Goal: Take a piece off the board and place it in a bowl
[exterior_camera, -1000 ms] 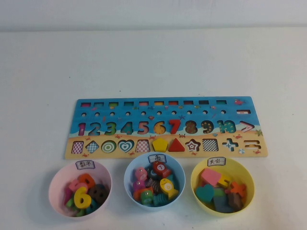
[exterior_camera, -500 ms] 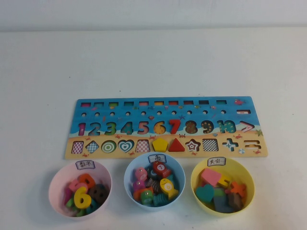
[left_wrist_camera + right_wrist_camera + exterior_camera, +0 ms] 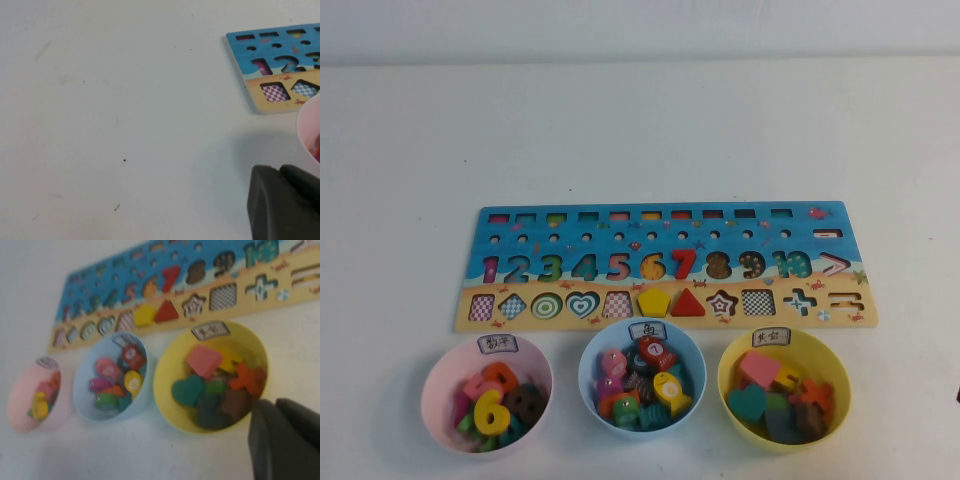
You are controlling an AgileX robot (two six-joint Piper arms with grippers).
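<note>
The long blue board lies across the middle of the table. The piece, a red 7, sits in its slot in the numeral row and also shows as a red 7 in the right wrist view. The pink bowl stands at the front left, holding a yellow 6 and other numerals. My right gripper is shut and empty, hovering beside the yellow bowl. In the left wrist view my left gripper is shut and empty, below the board's corner and the pink bowl's rim.
A light blue bowl of fish blocks stands front centre, and the yellow bowl of shape blocks front right. A yellow pentagon and a red triangle sit in the board's lower strip. Bare white table lies behind and left of the board.
A small dark sliver has appeared at the right edge of the high view. The board, its pieces and the three bowls have not moved.
</note>
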